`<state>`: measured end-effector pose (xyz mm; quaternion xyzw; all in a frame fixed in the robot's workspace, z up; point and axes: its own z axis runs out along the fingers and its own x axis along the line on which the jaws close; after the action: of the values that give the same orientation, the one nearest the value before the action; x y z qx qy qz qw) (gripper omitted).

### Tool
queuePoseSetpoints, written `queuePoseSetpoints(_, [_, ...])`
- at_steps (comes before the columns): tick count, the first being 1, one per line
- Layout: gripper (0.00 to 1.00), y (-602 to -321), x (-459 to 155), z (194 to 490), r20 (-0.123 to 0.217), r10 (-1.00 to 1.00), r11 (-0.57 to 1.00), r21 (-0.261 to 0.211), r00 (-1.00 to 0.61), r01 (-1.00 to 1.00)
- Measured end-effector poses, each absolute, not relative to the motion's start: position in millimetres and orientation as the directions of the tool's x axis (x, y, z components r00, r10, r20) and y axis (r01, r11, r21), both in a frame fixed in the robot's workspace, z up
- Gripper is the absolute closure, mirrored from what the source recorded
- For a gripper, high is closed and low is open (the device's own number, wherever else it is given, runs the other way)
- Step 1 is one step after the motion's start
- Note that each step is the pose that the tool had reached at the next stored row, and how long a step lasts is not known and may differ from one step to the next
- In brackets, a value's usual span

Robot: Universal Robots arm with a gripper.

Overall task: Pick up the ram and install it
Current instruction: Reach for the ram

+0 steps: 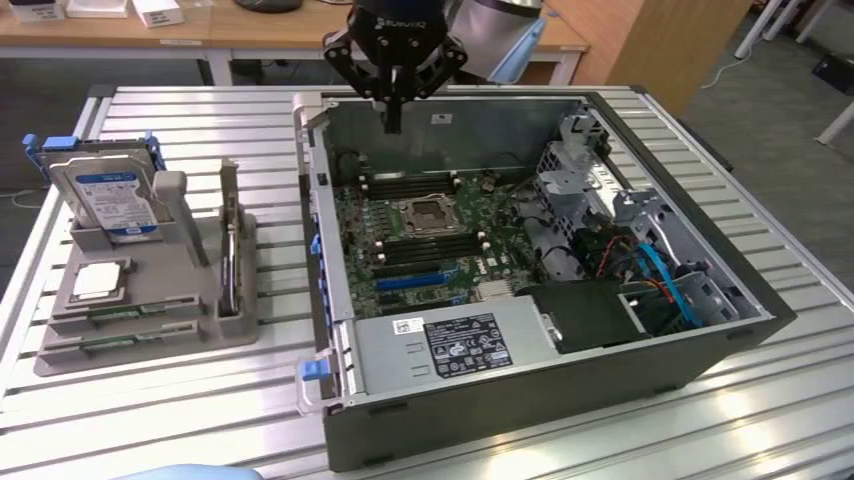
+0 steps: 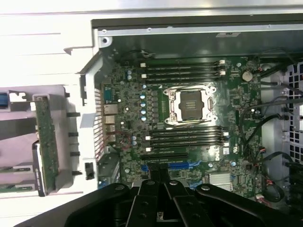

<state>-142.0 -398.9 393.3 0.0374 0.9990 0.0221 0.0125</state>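
Arm reaches down from above, pincer (image 1: 392,122) pointing straight down over far end of open computer case (image 1: 350,420). Pincer fingers pressed together, nothing between them. Ram (image 1: 228,255) stands on edge in grey holder (image 1: 147,345) on bench (image 1: 160,420), at exterior view's left of case, well apart from pincer. Ram's long axis runs left to right, toward case wall.

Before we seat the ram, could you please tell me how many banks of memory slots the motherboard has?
2. The far bank lies beyond the processor socket in the exterior view; the near bank lies on its closer side. None seems hidden.
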Motion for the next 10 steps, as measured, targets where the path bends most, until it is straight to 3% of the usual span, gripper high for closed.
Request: queuePoseSetpoints(10, [0.9, -398.8, -177.8, 393.3, -0.023, 0.075, 0.996, 0.045, -0.997, 0.074])
